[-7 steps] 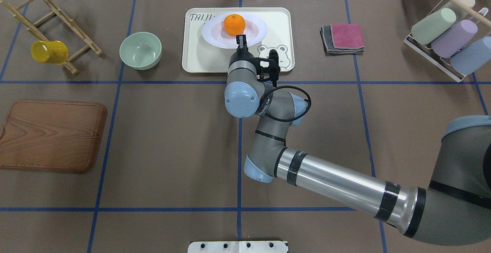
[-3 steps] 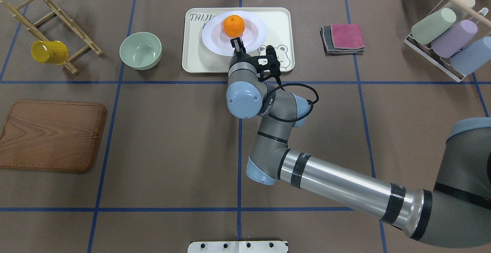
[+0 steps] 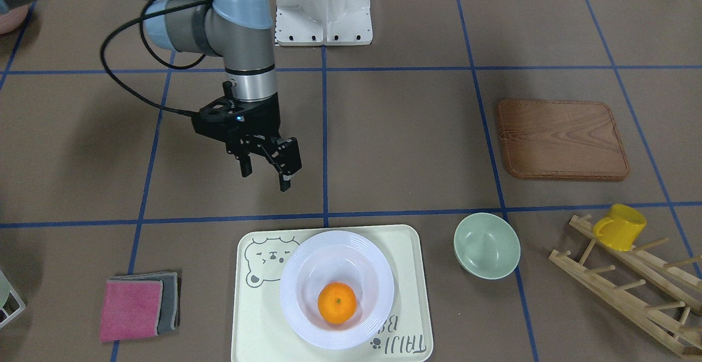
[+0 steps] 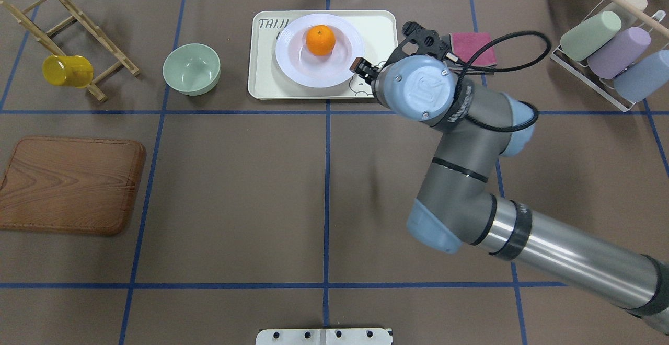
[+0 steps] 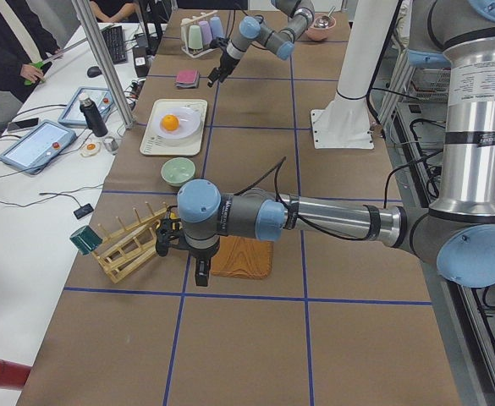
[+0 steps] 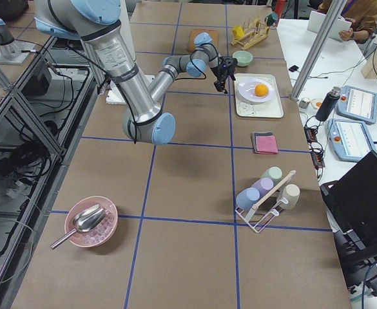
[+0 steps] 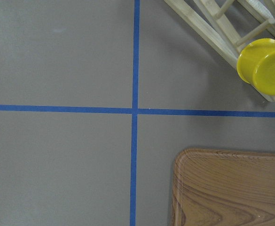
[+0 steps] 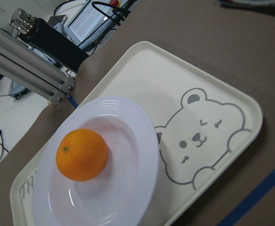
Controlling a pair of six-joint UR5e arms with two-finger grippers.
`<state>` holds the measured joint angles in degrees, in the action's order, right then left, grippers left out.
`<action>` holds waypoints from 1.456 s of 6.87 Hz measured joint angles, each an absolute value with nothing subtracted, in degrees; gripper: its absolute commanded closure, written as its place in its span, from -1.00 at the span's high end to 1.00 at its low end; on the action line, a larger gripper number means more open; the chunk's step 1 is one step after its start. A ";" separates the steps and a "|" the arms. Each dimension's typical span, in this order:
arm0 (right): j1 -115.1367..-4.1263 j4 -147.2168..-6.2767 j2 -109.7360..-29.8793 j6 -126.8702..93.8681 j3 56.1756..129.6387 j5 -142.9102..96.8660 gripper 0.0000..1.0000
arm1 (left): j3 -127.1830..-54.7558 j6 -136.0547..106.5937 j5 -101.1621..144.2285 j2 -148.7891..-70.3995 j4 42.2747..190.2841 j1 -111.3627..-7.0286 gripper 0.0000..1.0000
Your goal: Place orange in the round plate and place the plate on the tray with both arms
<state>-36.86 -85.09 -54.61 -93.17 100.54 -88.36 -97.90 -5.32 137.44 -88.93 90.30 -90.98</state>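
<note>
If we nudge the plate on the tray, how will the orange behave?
The orange is round, so it probably rolls, but the sunken centre of the round plate likely keeps it in. That plate looks glossy on the smooth tray, so it may slide easily.

One each of orange (image 4: 320, 40), round plate (image 4: 290, 58), tray (image 4: 377, 25), green bowl (image 4: 191, 69), yellow mug (image 4: 67, 70), wooden board (image 4: 70, 185)

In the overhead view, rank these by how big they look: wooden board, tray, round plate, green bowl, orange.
1. wooden board and tray: these look about alike, so I leave them unranked
2. round plate
3. pale-green bowl
4. orange
</note>
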 measured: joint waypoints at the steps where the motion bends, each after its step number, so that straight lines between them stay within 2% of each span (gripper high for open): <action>1: -42.22 -88.26 -57.68 -82.91 103.82 -95.84 1.00 | -98.16 -5.39 137.60 -88.83 90.67 -90.97 0.98; 3: -55.51 -90.19 -65.59 -59.95 106.11 -109.79 1.00 | -98.37 -5.14 137.87 -87.73 91.94 -90.99 0.98; 6: -77.76 -90.38 -83.60 -23.34 108.49 -126.20 1.00 | -98.76 -4.99 137.38 -85.58 92.11 -90.94 0.98; 8: -87.04 -90.59 -94.59 -1.47 107.60 -128.75 1.00 | -98.99 -4.97 137.06 -84.77 92.16 -90.92 0.98; 10: -91.41 -90.28 -102.88 10.12 106.62 -128.88 1.00 | -99.44 -4.94 134.62 -84.14 92.04 -90.71 0.98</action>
